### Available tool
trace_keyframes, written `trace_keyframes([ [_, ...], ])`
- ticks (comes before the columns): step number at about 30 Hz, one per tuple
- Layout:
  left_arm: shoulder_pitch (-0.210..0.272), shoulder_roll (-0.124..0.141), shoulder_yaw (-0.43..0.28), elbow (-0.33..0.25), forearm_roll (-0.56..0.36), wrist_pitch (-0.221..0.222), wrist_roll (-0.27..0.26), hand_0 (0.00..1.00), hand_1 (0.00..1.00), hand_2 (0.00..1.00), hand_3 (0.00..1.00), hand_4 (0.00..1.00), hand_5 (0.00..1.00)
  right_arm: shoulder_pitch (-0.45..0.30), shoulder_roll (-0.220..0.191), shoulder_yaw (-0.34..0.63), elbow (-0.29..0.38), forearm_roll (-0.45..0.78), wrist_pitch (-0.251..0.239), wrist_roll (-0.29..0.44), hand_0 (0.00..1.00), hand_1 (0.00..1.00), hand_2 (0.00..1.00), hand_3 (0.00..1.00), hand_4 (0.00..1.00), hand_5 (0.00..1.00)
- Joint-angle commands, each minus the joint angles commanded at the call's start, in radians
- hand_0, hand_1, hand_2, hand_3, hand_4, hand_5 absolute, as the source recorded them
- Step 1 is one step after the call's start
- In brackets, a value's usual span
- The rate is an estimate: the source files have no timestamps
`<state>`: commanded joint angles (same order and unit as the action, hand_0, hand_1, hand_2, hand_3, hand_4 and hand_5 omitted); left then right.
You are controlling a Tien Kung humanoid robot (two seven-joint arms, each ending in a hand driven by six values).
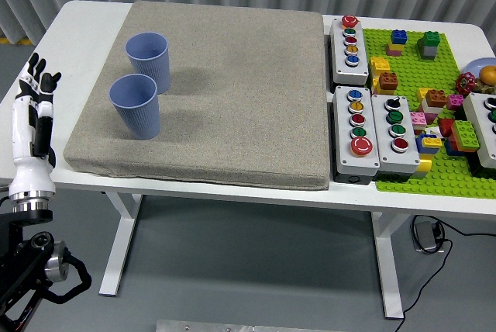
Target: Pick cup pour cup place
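Nearest, the left hand hangs beside the table's left edge, fingers straight and holding nothing. Two ribbed blue cups, the near cup and far cup, stand upright (almost touching) on the mat's left part; its wide middle lies bare.

Blue cups on a beige mat, white bench

Two ribbed cups are periwinkle blue; the mat under them is speckled grey-beige. The bench is white. Toward its right edge, four grey button boxes carry red, yellow, green, blue, black and white buttons. The studded baseplate is lime green, with bricks in blue, green, yellow, brown, pink and red. The left hand is white with black fingers.
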<state>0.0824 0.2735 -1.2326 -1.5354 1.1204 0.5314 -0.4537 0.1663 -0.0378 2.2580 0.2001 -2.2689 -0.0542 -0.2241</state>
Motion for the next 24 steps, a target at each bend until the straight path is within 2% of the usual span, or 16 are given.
trace_keyframes([
  [1,0.002,0.000,0.002,0.000,0.004,0.001,0.001,0.890,0.880,0.998,0.998,0.918,0.557,0.000,0.000,0.000,0.000,0.000,0.000,0.000,0.686,0.647,0.582,0.583,0.002,0.168],
  [7,0.017,-0.002,0.024,0.044,0.092,0.018,0.024,0.890,0.880,0.998,0.998,0.918,0.557,-0.004,0.000,0.001,0.001,0.000,0.002,-0.002,0.686,0.647,0.582,0.583,0.002,0.168],
  [8,0.017,-0.003,0.025,0.049,0.096,0.019,0.025,0.898,0.894,0.998,0.998,0.940,0.349,-0.004,0.000,0.000,0.001,0.000,0.002,-0.002,0.687,0.647,0.582,0.582,0.002,0.170],
  [13,0.003,-0.014,0.036,0.102,0.139,0.015,0.057,0.898,0.894,0.998,0.998,0.940,0.349,-0.006,-0.001,-0.004,0.000,0.000,0.001,-0.003,0.687,0.647,0.582,0.582,0.002,0.170],
  [14,0.000,-0.015,0.038,0.108,0.142,0.013,0.060,0.904,0.910,0.998,0.998,0.937,0.297,-0.005,-0.001,-0.004,0.000,0.000,0.001,-0.003,0.687,0.647,0.582,0.582,0.002,0.170],
  [24,-0.041,-0.028,0.072,0.173,0.141,-0.009,0.083,0.918,0.919,0.998,0.998,0.942,0.295,0.002,-0.003,-0.015,-0.002,0.014,-0.005,-0.003,0.687,0.647,0.583,0.582,0.002,0.169],
])
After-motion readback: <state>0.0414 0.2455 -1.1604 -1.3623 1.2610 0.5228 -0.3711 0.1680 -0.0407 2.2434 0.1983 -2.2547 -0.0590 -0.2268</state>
